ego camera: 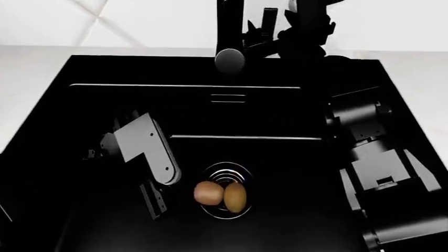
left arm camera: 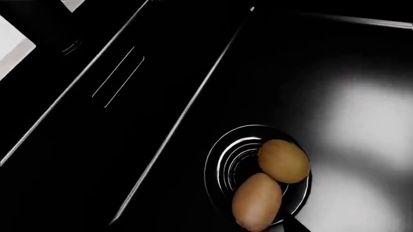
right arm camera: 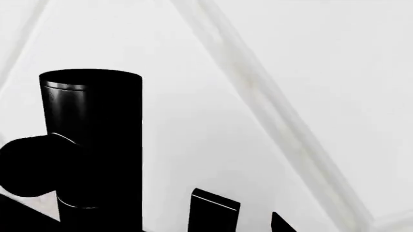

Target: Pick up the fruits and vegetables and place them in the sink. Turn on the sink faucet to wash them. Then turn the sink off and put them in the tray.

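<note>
Olive-brown kiwi [ego camera: 235,197], orange-tan potato [ego camera: 207,193], matte black sink [ego camera: 294,173], black faucet [ego camera: 229,31].

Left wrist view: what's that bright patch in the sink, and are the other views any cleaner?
Left wrist: soft glare on the sink floor, produce still readable. Head: black faucet and right gripper blend into one dark mass. Right wrist: sharp, high contrast against the white wall.
</note>
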{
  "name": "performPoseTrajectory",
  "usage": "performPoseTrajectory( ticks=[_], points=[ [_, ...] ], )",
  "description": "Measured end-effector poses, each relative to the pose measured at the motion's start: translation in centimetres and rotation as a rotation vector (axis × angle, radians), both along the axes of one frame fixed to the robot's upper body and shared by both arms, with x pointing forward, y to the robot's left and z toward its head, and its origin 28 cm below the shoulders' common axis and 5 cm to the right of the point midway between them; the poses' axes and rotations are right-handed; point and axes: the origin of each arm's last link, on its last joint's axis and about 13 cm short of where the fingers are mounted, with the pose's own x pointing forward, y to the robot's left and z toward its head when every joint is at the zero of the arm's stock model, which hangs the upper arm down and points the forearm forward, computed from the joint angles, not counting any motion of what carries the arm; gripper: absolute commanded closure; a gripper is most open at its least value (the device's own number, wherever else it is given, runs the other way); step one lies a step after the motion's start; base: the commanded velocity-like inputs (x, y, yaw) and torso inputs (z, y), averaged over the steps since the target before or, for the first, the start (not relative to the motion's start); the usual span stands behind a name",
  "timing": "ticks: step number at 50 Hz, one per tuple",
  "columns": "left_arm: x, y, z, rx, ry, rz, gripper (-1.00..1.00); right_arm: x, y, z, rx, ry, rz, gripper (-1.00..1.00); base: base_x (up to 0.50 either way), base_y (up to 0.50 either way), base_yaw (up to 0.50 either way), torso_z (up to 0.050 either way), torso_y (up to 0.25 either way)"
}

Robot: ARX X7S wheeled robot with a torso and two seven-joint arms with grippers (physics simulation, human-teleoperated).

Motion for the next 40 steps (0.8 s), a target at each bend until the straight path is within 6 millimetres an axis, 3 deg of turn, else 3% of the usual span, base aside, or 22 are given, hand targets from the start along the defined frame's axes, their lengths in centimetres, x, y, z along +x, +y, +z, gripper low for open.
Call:
performPoseTrajectory(
  ticks=[40],
  points=[
    [-0.51, 0.27, 0.25, -0.021, -0.035, -0.020, -1.00, 0.68, -0.29, 0.61, 0.109, -0.043, -0.208, -1.00, 0.00, 0.00, 0.00, 0.000, -0.014]
  ],
)
